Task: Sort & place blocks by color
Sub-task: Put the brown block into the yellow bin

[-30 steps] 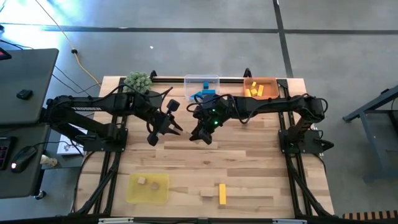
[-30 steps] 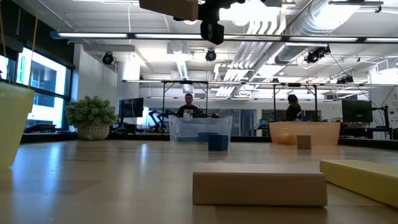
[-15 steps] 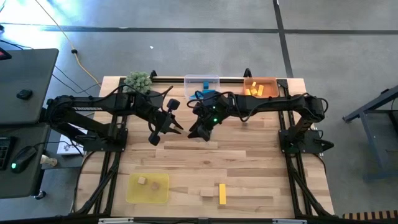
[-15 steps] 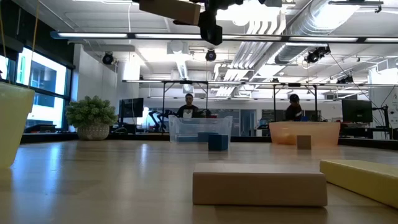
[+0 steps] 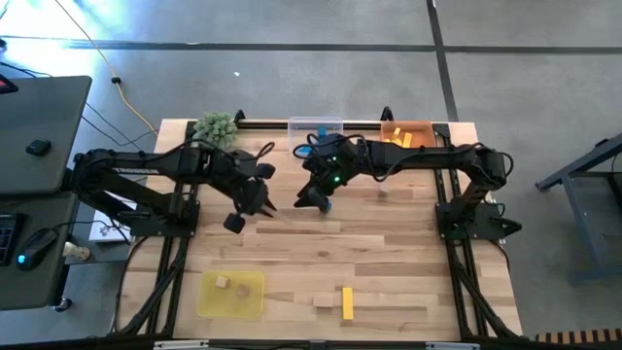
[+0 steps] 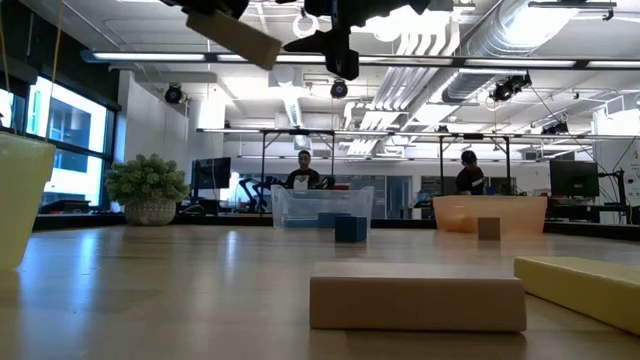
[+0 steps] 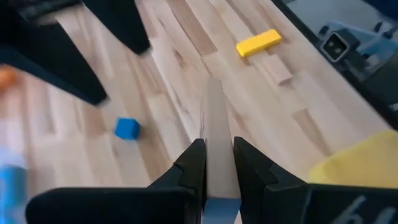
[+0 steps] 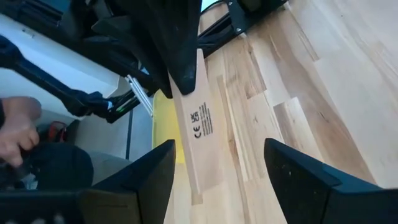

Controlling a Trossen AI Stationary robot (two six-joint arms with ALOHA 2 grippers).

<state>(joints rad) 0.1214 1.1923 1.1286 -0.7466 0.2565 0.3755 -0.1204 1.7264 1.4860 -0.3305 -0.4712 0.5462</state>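
A plain light wood bar (image 7: pixel 214 112) hangs above the table's middle, with my left gripper (image 7: pixel 216 146) shut on it; the low view shows the bar (image 6: pixel 240 38) tilted. My right gripper (image 8: pixel 219 146) stands open just right of the bar's free end, touching nothing. In the high view the left gripper (image 5: pixel 264 202) and right gripper (image 5: pixel 313 201) face each other. A blue cube (image 7: pixel 127 128) rests on the table below them. Another wood bar (image 5: pixel 324 302) and a yellow bar (image 5: pixel 347 302) lie near the front edge. My left gripper pinches one end of the wood bar (image 7: pixel 216 163) between its two fingers (image 8: pixel 180 56). The bar runs on along the fingers and sticks out past their tips. The fingers slant down toward the table's right side. The bar is lifted clear and tilted, its free end (image 8: pixel 202 177) lower.
A clear tray (image 5: pixel 316 126) with blue blocks and an orange tray (image 5: pixel 406 136) with yellow blocks stand at the far edge, beside a green plant ball (image 5: pixel 216 126). A yellow tray (image 5: pixel 231 294) with wood cubes sits front left. A small wood cube (image 6: pixel 488 228) lies by the orange tray.
My right gripper has opened and let go of the wood bar, then drawn back a little toward the far edge. My left gripper has kept hold, rolled its wrist and tipped down. The bar, level before, now hangs tilted in the left gripper alone.
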